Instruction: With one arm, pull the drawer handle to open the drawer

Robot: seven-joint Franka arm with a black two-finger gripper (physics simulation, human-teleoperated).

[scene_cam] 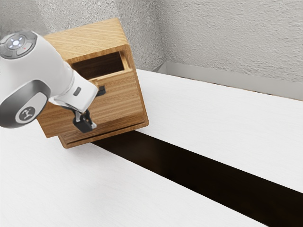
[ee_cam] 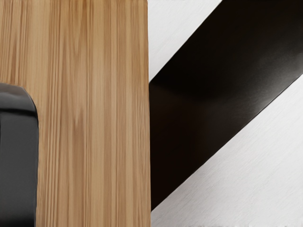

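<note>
Wood-grain drawer (scene_cam: 118, 101) stands partly out of its cabinet (scene_cam: 90, 35) at the table's (scene_cam: 213, 113) far left.
The gripper (scene_cam: 84, 123) hangs in front of the drawer panel, just below the black handle (scene_cam: 101, 88); whether it is spread or closed cannot be told. Risk: a pull started from this position would likely miss the handle, because the gripper sits under it rather than around it. Second risk: an off-axis pull may drag the whole cabinet toward the dark strip (scene_cam: 199, 175) just beside its near edge. The drawer front faces the near side; its travel axis runs far to near. The handle's long axis appears horizontal across the front, though the arm (scene_cam: 28, 71) hides most of it.
</note>
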